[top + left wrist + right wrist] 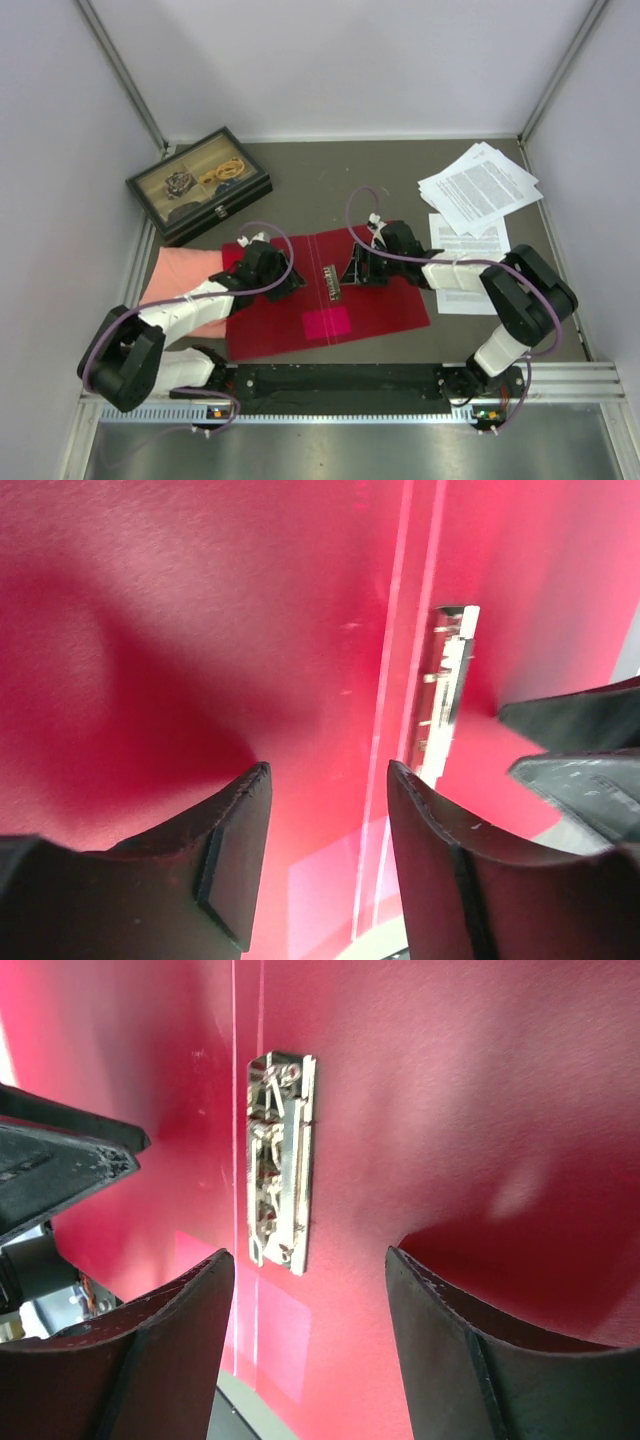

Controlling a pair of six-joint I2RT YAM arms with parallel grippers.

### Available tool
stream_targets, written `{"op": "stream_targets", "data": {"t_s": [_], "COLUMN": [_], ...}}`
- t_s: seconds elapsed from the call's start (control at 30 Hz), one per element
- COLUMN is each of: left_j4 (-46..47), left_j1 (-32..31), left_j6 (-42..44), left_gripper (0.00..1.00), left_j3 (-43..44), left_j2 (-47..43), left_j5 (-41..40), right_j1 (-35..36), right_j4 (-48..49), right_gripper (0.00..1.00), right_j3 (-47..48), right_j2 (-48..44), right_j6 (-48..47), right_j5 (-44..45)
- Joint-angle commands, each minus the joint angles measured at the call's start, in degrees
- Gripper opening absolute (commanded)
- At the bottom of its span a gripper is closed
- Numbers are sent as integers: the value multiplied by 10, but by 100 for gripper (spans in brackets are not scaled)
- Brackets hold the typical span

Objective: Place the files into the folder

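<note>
The red folder (385, 305) lies open and flat on the table, with its metal clip (329, 279) by the centre fold and a pink sticker (326, 323) near the front. My left gripper (292, 283) is open and empty just above the folder's left half (180, 630). My right gripper (352, 272) is open and empty just above the right half (470, 1090), close to the clip (279, 1160). The two grippers face each other across the clip. The files (478, 187), white printed sheets, lie fanned at the back right, with more sheets (470, 262) partly under the right arm.
A black glass-lidded box (198, 183) with small items stands at the back left. A salmon-pink cloth (180, 290) lies left of the folder, under the left arm. Grey walls close in on three sides.
</note>
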Motion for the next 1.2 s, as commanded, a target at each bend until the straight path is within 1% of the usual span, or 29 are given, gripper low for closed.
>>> {"op": "stream_targets", "data": {"t_s": [0.0,0.07,0.1,0.2,0.23,0.3,0.4,0.63,0.8,0.93,1.17], "left_j4": [-46,-61,-64,-67,-66,-67,-68,-93,-109,-115,-114], "left_j1": [-25,-34,-43,-56,-58,-61,-69,-84,-92,-98,-119], "left_j6": [-12,-16,-16,-18,-21,-24,-25,-25,-23,-17,-18], "left_gripper": [53,50,49,46,45,42,38,37,37,34,33], "left_j3": [90,121,147,186,194,212,231,261,262,264,259], "left_j2": [27,60,93,148,160,190,215,245,256,272,294], "left_j5": [-46,-57,-59,-73,-78,-81,-96,-134,-174,-181,-198], "right_j1": [16,17,17,16,17,17,16,17,18,26,42], "right_j4": [21,45,52,57,62,79,90,99,107,114,132], "right_gripper": [62,57,56,50,44,39,38,36,36,36,36], "right_j3": [-13,-20,-23,-26,-28,-37,-41,-46,-45,-47,-41], "right_j2": [9,12,12,13,13,15,20,25,33,38,63], "right_j6": [32,48,52,54,58,63,68,72,74,81,92], "right_j5": [-22,-26,-28,-31,-37,-43,-56,-73,-80,-76,-75]}}
